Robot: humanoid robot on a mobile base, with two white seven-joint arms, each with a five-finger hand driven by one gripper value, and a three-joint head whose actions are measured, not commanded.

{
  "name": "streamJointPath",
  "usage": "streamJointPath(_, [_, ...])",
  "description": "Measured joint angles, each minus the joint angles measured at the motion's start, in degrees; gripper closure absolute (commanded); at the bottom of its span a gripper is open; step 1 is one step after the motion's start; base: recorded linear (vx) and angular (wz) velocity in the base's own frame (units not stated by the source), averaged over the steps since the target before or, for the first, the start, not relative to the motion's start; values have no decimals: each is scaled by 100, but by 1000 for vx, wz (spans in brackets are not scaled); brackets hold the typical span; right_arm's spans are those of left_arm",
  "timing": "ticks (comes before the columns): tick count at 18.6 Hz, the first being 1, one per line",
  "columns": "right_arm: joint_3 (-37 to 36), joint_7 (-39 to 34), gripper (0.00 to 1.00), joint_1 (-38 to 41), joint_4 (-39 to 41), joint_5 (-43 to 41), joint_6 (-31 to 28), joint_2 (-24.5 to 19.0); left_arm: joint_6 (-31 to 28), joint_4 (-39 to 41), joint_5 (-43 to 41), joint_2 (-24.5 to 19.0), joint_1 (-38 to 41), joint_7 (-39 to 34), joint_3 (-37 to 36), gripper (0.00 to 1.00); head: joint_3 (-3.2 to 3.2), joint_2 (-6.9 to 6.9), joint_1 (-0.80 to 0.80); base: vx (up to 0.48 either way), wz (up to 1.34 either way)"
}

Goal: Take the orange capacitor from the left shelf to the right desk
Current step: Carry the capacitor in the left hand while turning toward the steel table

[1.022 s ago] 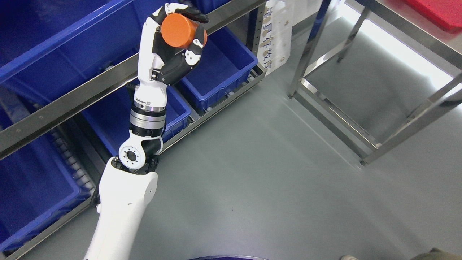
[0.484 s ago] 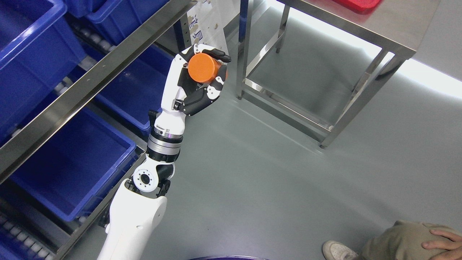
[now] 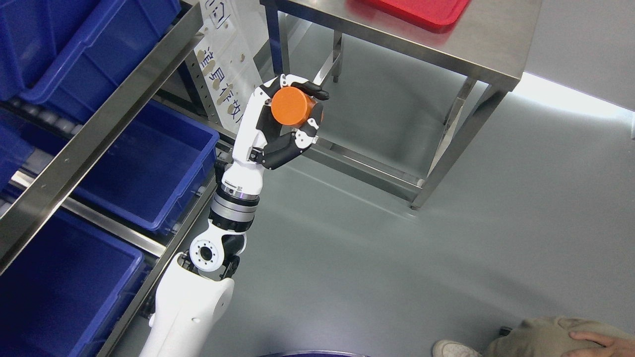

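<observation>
My left hand (image 3: 292,116) is raised in front of me, shut on the orange capacitor (image 3: 291,105), a short orange cylinder with its flat end facing the camera. The hand is past the shelf's (image 3: 94,129) right end, in front of the lower frame of the steel desk (image 3: 496,47) at the upper right, and below the level of the desk's top. My right arm is out of view.
Blue bins (image 3: 144,163) fill the shelf on the left. A red tray (image 3: 421,10) lies on the desk. A printed sign (image 3: 223,64) hangs at the shelf's end. A person's knee, hand (image 3: 595,339) and shoe (image 3: 454,349) show at the lower right. Grey floor lies between.
The whole picture has shifted as the camera turned right: the shelf slid left and the desk came further into view. The left hand still holds the capacitor the same way.
</observation>
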State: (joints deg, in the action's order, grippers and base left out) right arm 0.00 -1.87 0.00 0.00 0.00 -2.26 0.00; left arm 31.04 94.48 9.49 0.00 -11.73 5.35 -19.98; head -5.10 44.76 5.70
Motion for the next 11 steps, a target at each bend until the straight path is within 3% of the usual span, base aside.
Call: streamJointPath(11, [0, -2, 0, 0, 0, 0, 0, 0, -106, -3, 0, 0, -82, 0, -65, 97, 0, 0, 0, 242, -168])
